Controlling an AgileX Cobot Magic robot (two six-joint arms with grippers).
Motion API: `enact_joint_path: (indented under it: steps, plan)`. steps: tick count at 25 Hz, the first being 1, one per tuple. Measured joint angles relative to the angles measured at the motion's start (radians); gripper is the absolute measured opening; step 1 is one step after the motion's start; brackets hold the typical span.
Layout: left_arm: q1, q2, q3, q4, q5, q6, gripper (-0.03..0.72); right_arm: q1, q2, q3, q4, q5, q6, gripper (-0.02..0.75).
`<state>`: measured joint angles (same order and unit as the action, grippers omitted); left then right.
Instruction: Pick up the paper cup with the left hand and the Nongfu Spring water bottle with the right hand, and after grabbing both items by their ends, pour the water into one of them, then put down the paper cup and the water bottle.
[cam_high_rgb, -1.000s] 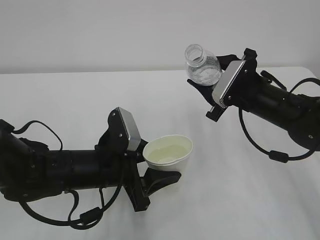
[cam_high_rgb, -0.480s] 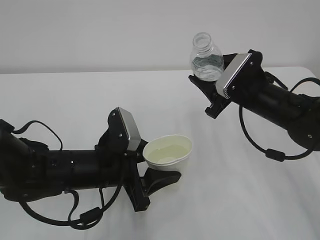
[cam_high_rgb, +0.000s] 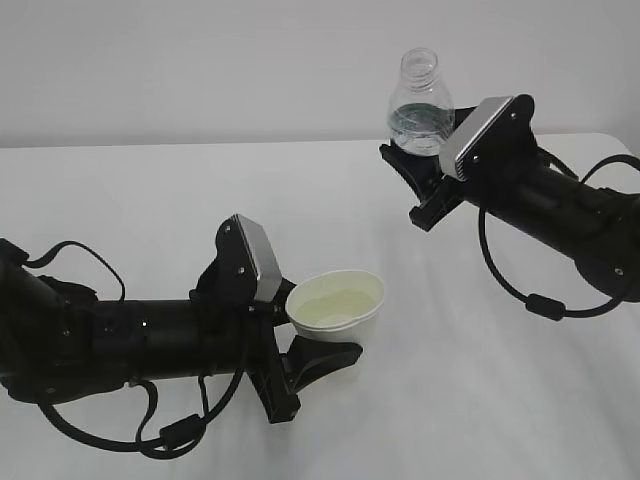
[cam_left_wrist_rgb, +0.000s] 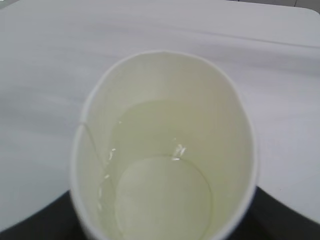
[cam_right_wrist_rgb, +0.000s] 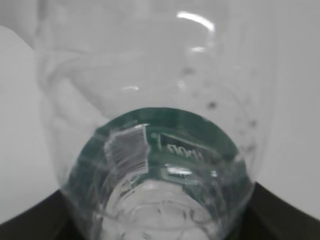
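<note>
Paper cup (cam_high_rgb: 337, 306) — small, white, rolled rim, cream inside — clamped low between jaws of left hand (cam_high_rgb: 312, 345), held just above white table (cam_high_rgb: 150, 190), tilted slightly; clear water (cam_left_wrist_rgb: 165, 200) pooled inside. Beyond, right hand (cam_high_rgb: 420, 180) grips clear ribbed Nongfu Spring water bottle (cam_high_rgb: 418, 105) by base, neck upright, well apart from cup. Judgement: pouring done — setting both down remains.

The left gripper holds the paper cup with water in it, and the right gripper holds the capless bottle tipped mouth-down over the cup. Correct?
Not quite. In the exterior view the bottle in the right gripper stands nearly upright, mouth up, well off to the side of the paper cup, not over it. The rest holds: the left gripper holds the cup, with water in it.
</note>
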<state>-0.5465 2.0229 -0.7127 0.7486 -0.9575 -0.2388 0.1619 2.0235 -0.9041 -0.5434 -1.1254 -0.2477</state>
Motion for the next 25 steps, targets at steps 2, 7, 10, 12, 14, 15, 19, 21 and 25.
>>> enact_joint_path:
  steps: [2,7,10,12,14,15,19,21,25]
  plan:
    - [0.0,0.0,0.0,0.0,0.0,0.0,0.429,0.0,0.0,0.0,0.001,0.0,0.009,0.466]
    - [0.0,0.0,0.0,0.0,0.0,0.0,0.429,0.0,0.0,0.0,0.007,0.0,0.069,0.466]
    - [0.0,0.0,0.0,0.0,0.0,0.0,0.429,0.0,0.0,0.0,0.024,0.0,0.107,0.466]
    - [0.0,0.0,0.0,0.0,0.0,0.0,0.429,0.0,0.0,0.0,0.036,0.0,0.131,0.466]
    - [0.0,0.0,0.0,0.0,0.0,0.0,0.429,0.0,0.0,0.0,0.043,0.0,0.145,0.466]
    - [0.0,0.0,0.0,0.0,0.0,0.0,0.429,0.0,0.0,0.0,0.045,0.0,0.147,0.466]
    - [0.0,0.0,0.0,0.0,0.0,0.0,0.429,0.0,0.0,0.0,0.054,0.0,0.153,0.466]
    - [0.0,0.0,0.0,0.0,0.0,0.0,0.429,0.0,0.0,0.0,0.077,0.0,0.153,0.466]
    - [0.0,0.0,0.0,0.0,0.0,0.0,0.429,0.0,0.0,0.0,0.14,0.0,0.153,0.466]
